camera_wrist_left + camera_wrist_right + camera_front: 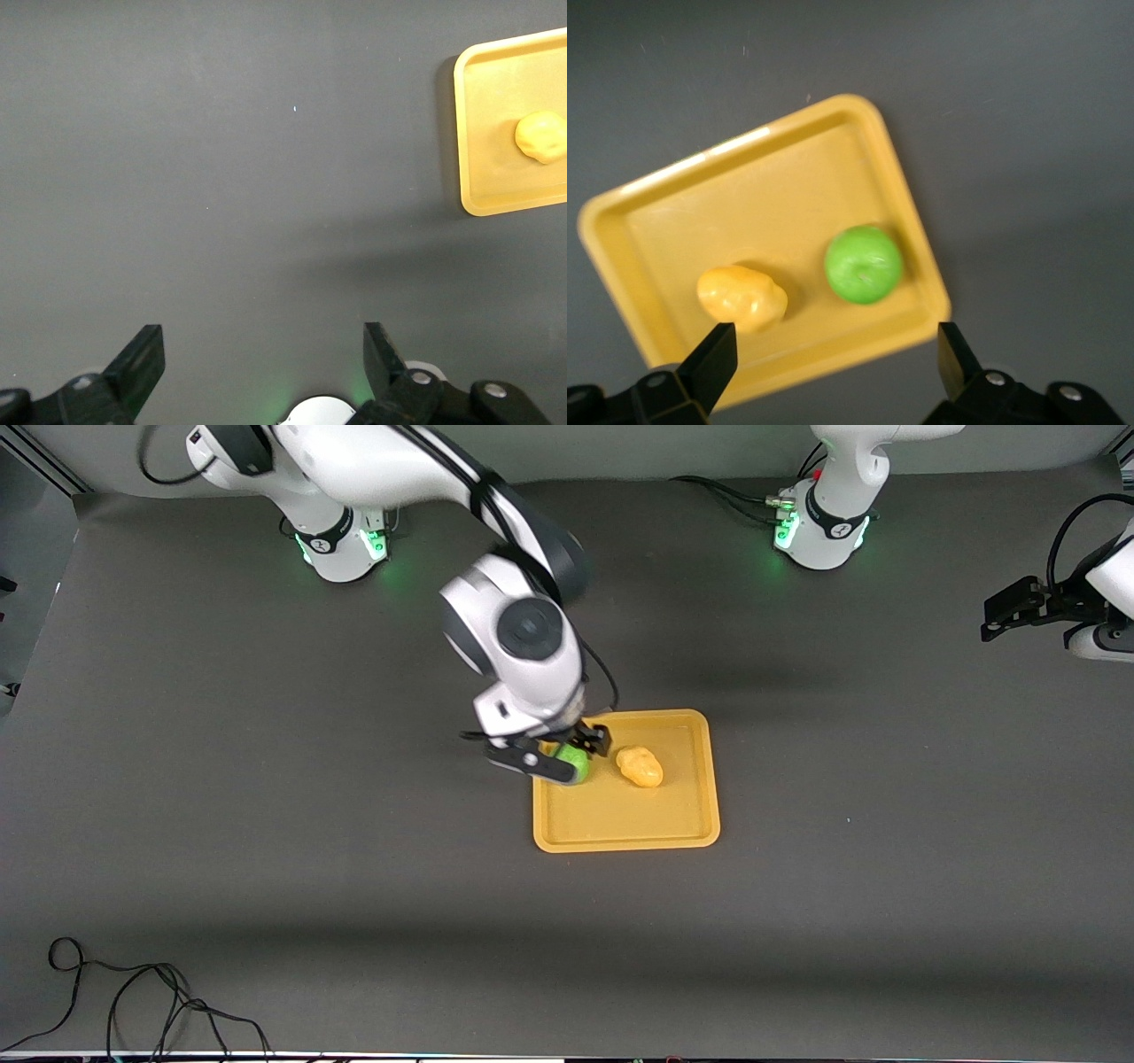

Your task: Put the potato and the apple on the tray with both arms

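The orange-yellow tray [620, 824] lies mid-table. The yellow lumpy potato [640, 766] rests in it. The green apple [573, 760] rests in the tray beside the potato, near the corner toward the right arm's end. My right gripper [567, 755] hangs open well above the apple, not gripping it. In the right wrist view the apple [864, 264] and the potato [741, 297] sit on the tray [700, 212] below the open right gripper [834, 345]. My left gripper [1010, 611] waits open and empty at the left arm's end of the table.
The left wrist view shows the open left gripper [263, 341] over bare dark table, with the tray's edge [483, 177] and the potato [542, 137] farther off. A loose black cable [133, 992] lies at the table's near edge toward the right arm's end.
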Robot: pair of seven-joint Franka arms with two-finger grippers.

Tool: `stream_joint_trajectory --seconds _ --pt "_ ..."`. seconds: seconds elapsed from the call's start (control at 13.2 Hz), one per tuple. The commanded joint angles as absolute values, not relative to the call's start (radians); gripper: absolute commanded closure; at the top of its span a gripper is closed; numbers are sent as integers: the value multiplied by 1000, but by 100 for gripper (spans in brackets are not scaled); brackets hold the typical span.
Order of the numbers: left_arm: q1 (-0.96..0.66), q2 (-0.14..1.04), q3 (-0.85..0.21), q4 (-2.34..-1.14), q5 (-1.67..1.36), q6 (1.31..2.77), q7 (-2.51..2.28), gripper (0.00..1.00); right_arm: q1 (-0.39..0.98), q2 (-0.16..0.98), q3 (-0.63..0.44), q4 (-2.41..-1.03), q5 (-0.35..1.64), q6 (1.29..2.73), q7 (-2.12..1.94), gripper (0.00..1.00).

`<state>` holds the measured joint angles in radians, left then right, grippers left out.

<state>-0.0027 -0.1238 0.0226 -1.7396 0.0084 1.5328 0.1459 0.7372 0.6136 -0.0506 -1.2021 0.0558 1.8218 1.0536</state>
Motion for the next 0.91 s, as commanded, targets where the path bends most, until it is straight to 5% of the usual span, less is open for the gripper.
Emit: stream_joint_trajectory --seconds 0.0,0.3,0.53,0.83 --pt "-11 -120 25 -1723 15 1542 146 0 680 459 -57 -1235 68 1660 923 0" --pt "-11 -123 25 -1723 17 1546 146 1 627 261 -188 -1279 69 1447 610 0" --pt "-11 -121 25 -1724 17 1562 146 1 588 135 -311 -1372 66 1416 374 0" --pt "-11 -123 17 -1724 18 1560 146 1 291 49 -217 -1436 48 1422 145 0"
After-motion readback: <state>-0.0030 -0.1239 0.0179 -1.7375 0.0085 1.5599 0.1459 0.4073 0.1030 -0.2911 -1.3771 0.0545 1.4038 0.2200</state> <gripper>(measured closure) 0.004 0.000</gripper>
